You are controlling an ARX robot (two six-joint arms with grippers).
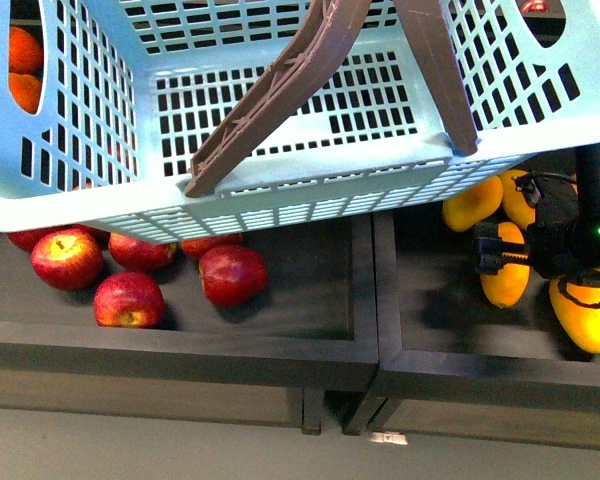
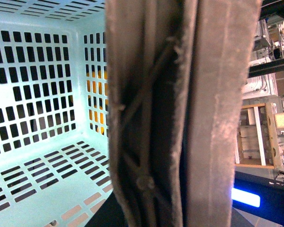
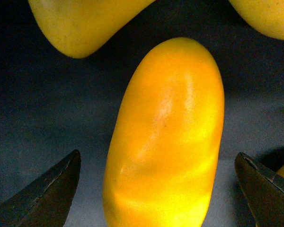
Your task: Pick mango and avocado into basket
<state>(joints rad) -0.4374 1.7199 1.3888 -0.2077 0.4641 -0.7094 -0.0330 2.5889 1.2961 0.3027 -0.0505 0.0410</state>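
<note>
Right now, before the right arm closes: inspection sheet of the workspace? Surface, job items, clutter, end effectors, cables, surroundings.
Surface: black shelf trays, two side by side, holding loose fruit.
Job's things: basket raised close to the front camera, no fruit seen inside; mango lying on the right tray; more mangoes beside it; avocado nothing seen.
Clutter: red apples on the left tray; oranges behind the basket.
End effectors: right end effector open, fingertips either side of the mango; left one not in view, its camera filled by the brown basket handle.
Cables: black cable looped on the right arm.
Surroundings: racks and a blue light beyond the basket.
</note>
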